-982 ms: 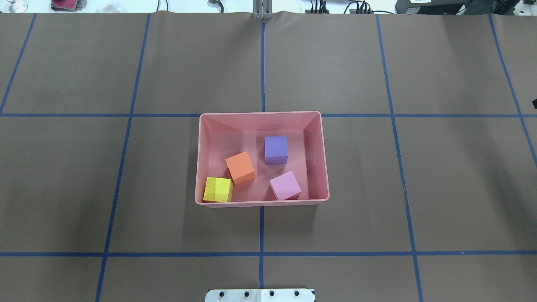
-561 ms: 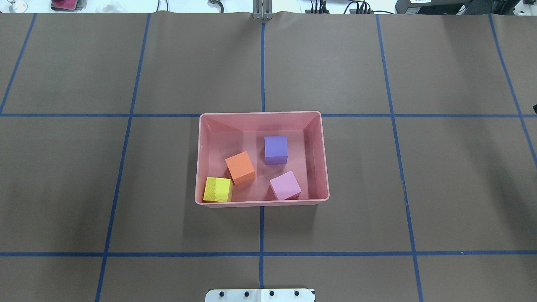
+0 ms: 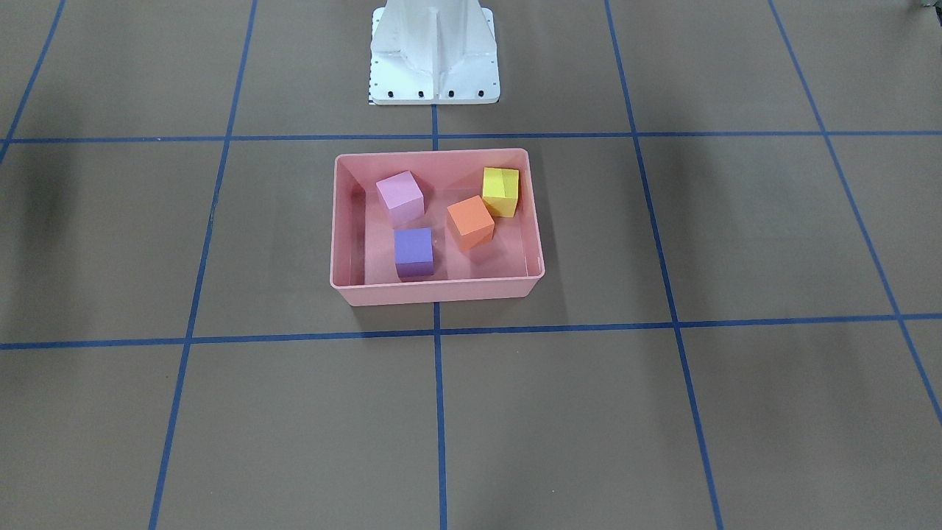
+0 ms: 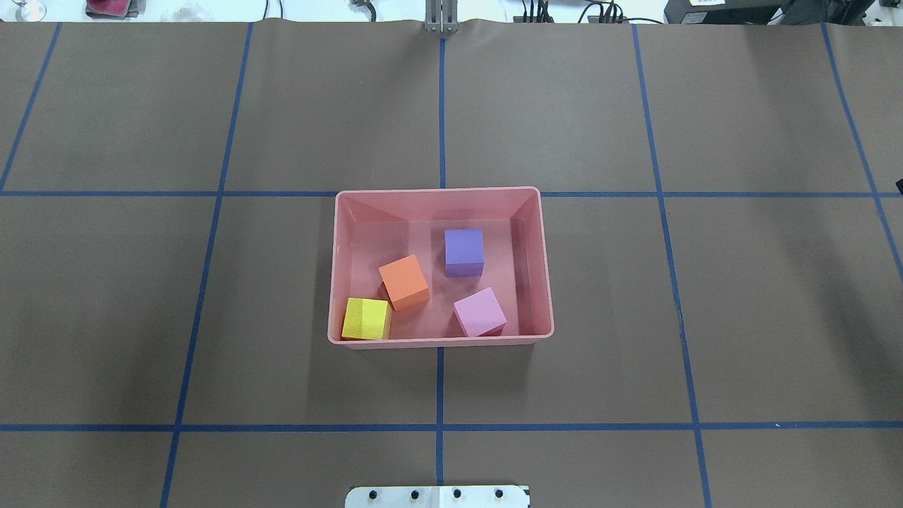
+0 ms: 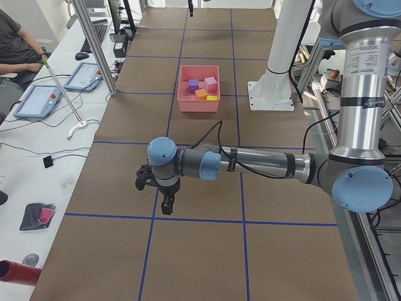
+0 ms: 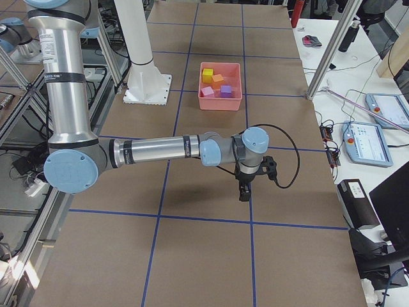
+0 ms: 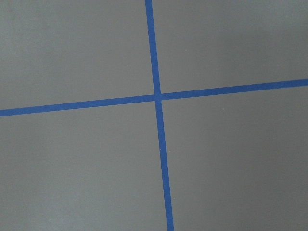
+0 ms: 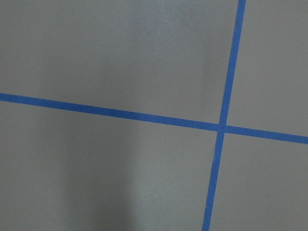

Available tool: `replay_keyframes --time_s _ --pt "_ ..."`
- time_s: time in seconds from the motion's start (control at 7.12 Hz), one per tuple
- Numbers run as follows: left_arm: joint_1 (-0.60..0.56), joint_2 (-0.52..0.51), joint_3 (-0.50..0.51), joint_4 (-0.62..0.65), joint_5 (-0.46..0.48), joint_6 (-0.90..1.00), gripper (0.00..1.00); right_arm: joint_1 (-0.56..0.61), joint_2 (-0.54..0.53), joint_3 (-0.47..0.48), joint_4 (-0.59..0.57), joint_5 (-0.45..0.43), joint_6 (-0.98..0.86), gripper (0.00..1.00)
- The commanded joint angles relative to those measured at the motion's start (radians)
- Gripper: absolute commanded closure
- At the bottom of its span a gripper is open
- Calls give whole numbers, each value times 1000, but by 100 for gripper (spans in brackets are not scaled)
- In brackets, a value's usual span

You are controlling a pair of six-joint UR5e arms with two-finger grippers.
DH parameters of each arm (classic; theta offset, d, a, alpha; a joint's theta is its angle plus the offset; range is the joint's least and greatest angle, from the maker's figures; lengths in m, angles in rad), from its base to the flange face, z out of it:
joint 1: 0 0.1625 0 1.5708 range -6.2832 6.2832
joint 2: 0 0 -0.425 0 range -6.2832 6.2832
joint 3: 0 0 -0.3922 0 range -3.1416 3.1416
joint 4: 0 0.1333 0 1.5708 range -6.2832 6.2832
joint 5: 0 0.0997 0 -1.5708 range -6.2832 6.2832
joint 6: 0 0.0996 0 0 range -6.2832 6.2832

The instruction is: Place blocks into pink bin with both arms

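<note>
Four blocks [image 4: 403, 282] sit inside the pink bin [image 4: 437, 189] in the middle of the table [image 4: 141, 317]. Left gripper [image 5: 166, 204] and right gripper [image 6: 243, 192] hang near opposite table ends, well apart from the bin. I cannot tell how their jaws stand.

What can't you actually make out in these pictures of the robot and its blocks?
1. The left end effector: only in the left side view, so how wide it is open is unclear.
2. The right end effector: likewise, right side view and the top edge of the left one only.
3. Neither appears overhead or in front, beyond the edges; wrist cameras see just table and tape.
4. The yellow block, bottom edge: overhead, the bin covers it with its near wall.
</note>
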Motion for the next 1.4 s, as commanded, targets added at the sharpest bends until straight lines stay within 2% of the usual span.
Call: replay_keyframes --time_s 0.0,1.26 --pt "0 -2 -7 0 -1 0 0 2 0 0 0 13 0 1" --pt "2 -8 2 -16 -1 8 0 2 37 -28 0 11 0 1"
